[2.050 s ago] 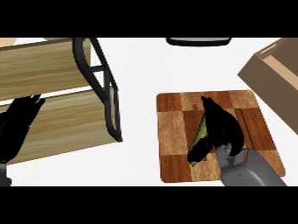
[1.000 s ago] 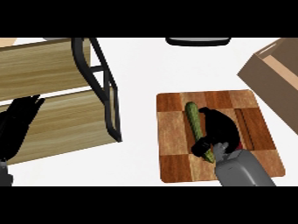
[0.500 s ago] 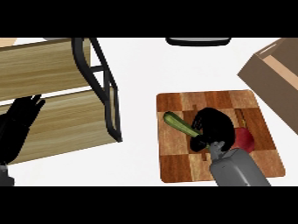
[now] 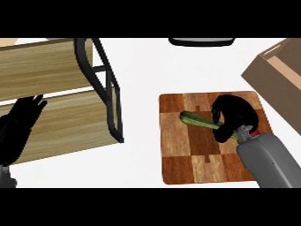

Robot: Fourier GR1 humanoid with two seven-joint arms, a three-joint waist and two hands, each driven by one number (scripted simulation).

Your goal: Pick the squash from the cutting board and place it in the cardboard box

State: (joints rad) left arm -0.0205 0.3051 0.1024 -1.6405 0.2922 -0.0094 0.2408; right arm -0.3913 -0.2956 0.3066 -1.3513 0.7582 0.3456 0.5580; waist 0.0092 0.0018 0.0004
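A long green squash [image 4: 198, 119] lies slanted over the wooden cutting board [image 4: 185, 154] at the right of the counter. My right hand [image 4: 231, 115] is curled round the squash's right end and hides that end. The cardboard box [image 4: 284, 75] stands tilted at the upper right, its open side showing a pale inner wall. My left hand [image 4: 14, 130] rests open at the left edge, fingers up, over the wooden shelf.
A wooden shelf unit [image 4: 45, 97] with a black metal frame [image 4: 107, 97] fills the left side. A dark round rim [image 4: 202, 42] shows at the top edge. White counter [image 4: 152, 66] lies between shelf, board and box.
My right hand closed round the squash, which turned from lying lengthwise to slanting across the board. The hand shifted right toward the box. The left hand stayed put.
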